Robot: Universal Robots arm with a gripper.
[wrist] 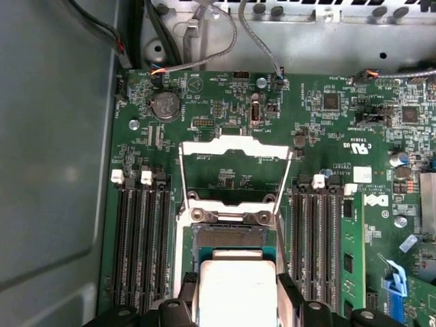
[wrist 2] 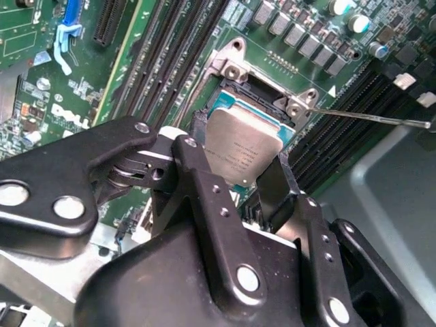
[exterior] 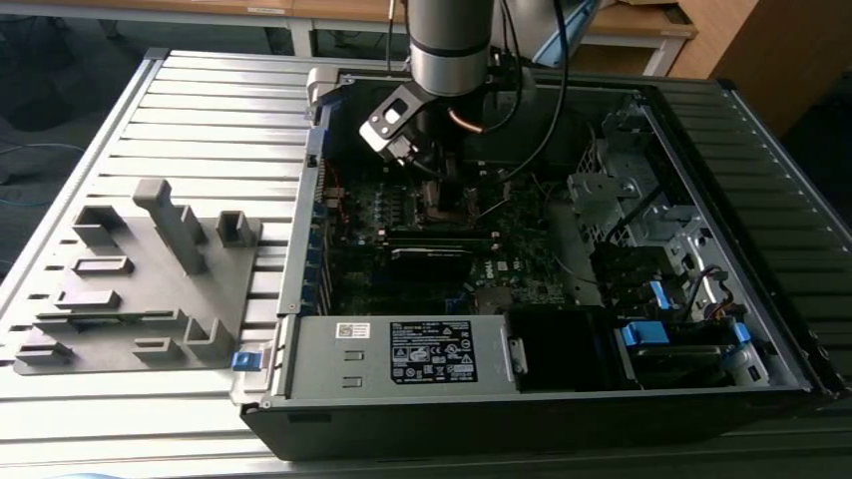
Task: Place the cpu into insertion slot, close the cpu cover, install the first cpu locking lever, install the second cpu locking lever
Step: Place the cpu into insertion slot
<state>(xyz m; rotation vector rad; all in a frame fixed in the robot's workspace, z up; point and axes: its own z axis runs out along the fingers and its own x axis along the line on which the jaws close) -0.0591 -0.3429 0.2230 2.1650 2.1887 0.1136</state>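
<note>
Exterior view, left to right: grey fixture (exterior: pixel 134 279) on table (exterior: pixel 200 110); open case (exterior: pixel 303 200); gripper (exterior: pixel 446 190) low over motherboard (exterior: pixel 413 269), near case's far edge; drive bays (exterior: pixel 639 210). Second wrist view: fingers (wrist 2: pixel 197 136) pinch cpu (wrist 2: pixel 235 139) by opposite edges, over slot (wrist 2: pixel 235 102); seating unclear. First wrist view: cover (wrist: pixel 231 148) stands open beyond slot; memory banks (wrist: pixel 139 238) flank closely.

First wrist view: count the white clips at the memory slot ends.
4. One clip and a second sit toward the grey case wall; a third and fourth lie beyond the cpu cover. The slots' other ends are cut off, so more may be hidden.
</note>
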